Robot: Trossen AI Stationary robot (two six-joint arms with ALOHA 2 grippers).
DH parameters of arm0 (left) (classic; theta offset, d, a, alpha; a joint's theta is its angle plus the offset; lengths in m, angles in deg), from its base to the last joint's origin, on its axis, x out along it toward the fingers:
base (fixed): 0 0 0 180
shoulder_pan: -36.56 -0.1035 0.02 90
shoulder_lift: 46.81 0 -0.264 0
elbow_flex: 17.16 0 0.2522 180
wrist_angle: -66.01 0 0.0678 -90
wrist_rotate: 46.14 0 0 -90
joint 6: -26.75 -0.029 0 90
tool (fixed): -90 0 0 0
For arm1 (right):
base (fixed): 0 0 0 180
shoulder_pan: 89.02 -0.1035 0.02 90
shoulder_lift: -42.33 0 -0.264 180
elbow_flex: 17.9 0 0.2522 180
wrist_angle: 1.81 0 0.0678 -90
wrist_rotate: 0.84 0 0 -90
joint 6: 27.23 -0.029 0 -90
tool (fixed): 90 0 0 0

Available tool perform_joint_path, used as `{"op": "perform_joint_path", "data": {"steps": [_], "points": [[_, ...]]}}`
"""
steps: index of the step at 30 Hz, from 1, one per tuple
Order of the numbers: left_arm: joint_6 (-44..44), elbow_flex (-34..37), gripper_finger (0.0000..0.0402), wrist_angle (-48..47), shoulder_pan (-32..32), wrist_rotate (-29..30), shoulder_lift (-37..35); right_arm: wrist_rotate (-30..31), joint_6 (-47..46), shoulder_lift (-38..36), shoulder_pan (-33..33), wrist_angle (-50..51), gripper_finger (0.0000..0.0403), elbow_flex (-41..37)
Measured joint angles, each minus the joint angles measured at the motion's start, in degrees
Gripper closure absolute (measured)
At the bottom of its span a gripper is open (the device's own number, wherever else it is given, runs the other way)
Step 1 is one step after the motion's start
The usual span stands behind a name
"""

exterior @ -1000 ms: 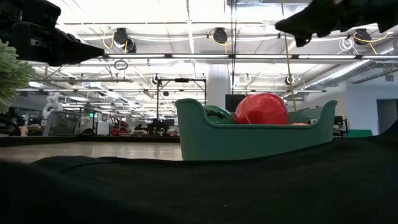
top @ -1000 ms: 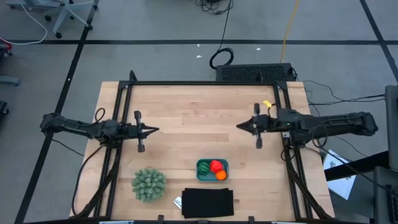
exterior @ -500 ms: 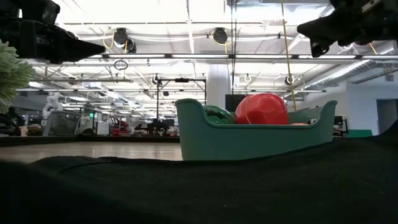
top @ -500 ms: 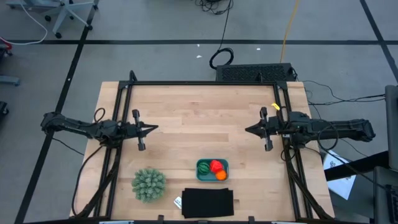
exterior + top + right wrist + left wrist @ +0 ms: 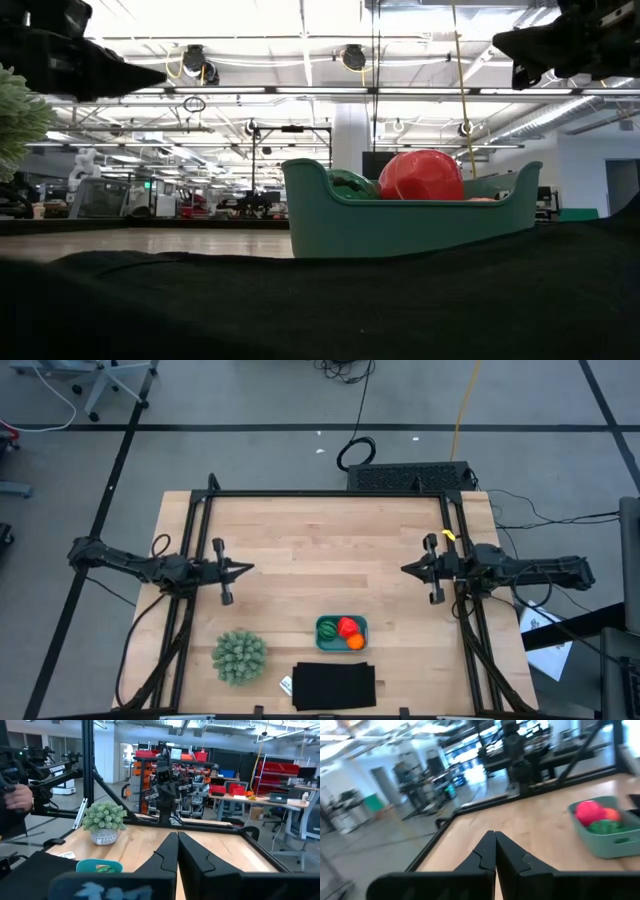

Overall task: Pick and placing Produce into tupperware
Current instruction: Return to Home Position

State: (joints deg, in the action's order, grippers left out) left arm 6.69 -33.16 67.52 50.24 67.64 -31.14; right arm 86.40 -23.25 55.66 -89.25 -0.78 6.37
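Fingers [image 5: 485, 852] are pressed together on nothing on both your grippers: the left gripper [image 5: 250, 568] hangs over the table's [image 5: 320, 530] left side and the right gripper [image 5: 403, 569] over its right, tips facing each other, well apart. Nearer the low camera's edge, the teal tupperware [image 5: 341, 618] holds your produce: the dark green striped ball [image 5: 328, 629], the red fruit [image 5: 347, 625] and the orange ball [image 5: 356, 642]. A spiky plant [image 5: 239, 656] stands to its left, and a black flat rectangle [image 5: 334, 686] lies just beside it.
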Motion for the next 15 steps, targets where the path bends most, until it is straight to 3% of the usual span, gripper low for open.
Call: {"op": "perform_joint_path", "data": {"steps": [4,10,15], "points": [[-3.05,0.00,0.0401,2.79,0.52,-6.11,0.00,0.00,1.05,-0.82,0.00,0.11,0.0403,-0.33],[-6.18,0.00,0.0401,4.74,1.80,-2.30,-1.94,-0.22,0.79,-3.27,0.00,1.72,0.0403,-0.33],[-6.97,-0.23,0.0401,-0.45,3.29,0.03,-6.64,-0.26,0.20,-6.75,0.00,4.63,0.0403,-0.35]]}}
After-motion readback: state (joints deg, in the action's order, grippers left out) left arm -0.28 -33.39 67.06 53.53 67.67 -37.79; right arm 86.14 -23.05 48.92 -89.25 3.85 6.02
